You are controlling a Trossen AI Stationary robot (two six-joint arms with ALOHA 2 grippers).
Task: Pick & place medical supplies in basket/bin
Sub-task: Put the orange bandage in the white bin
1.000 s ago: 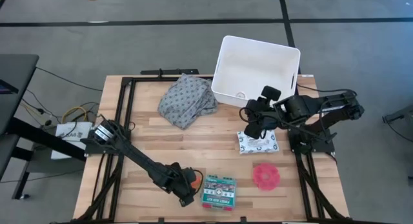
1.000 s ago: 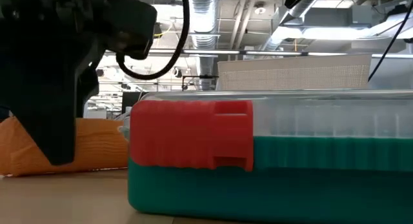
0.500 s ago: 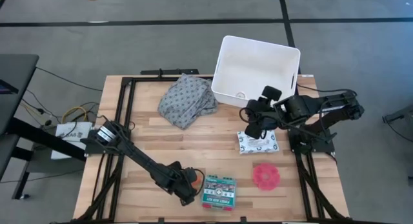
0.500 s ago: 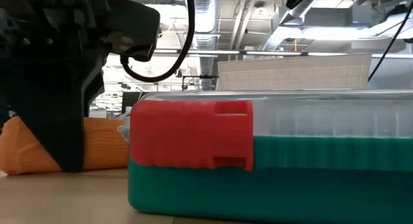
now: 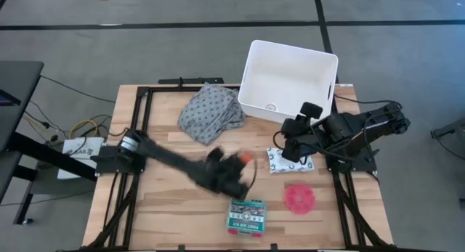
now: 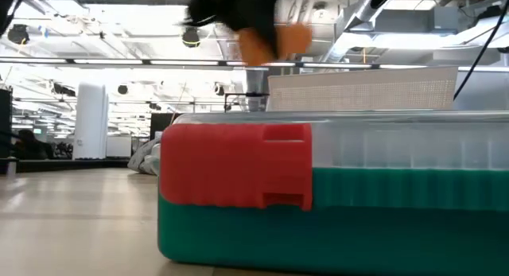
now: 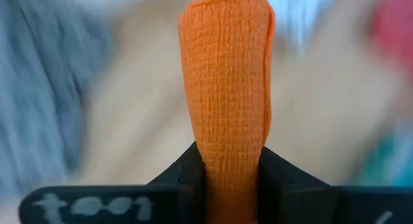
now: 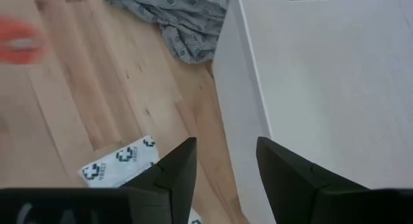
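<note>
Orange tube (image 7: 227,114) clamped upright in the left claw (image 5: 243,163), above the table's middle.

A light wooden table (image 5: 163,161) fills the lower centre. On it: a grey dotted cloth (image 5: 211,112) upper left, white tub (image 5: 289,81) upper right, white patterned pack (image 5: 280,163), pink disc (image 5: 299,198), green first-aid box (image 5: 245,216) bottom centre.

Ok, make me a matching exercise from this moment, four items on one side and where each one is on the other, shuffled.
Things:
1. orange tube
2. green first-aid box
3. pink round disc
4. grey dotted cloth

Places:
A. beside the white tub
B. at the table's near edge, lying flat
C. clamped in the left gripper, off the table
D. on the wood below the white patterned soft pack

Pairs: 1-C, 2-B, 3-D, 4-A
</note>
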